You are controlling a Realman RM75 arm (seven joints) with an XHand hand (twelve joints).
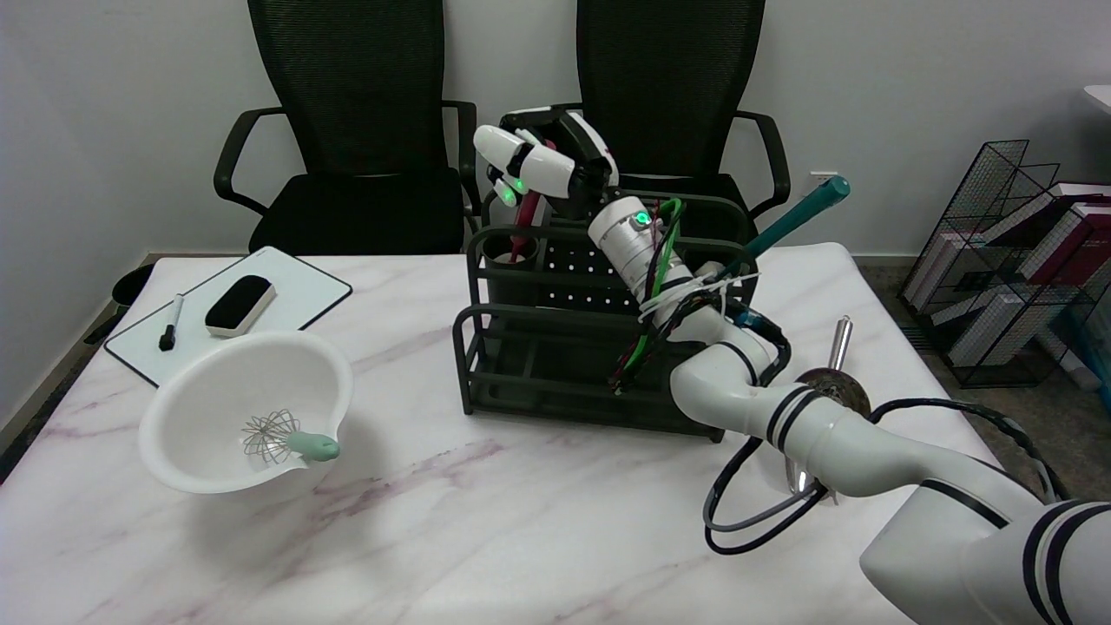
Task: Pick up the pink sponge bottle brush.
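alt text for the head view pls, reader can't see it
The robot's right hand reaches over a dark rack on a marble table, fingers at the pink brush handle standing in the rack's back-left cup. A white bowl holding a whisk sits at left, beside a whiteboard.

High near-side view across table [486, 521]

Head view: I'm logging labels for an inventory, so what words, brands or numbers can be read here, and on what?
No text can be read in this view.
Books in the wire rack: any spine print is too small and blurred.
Whiteboard: blank.
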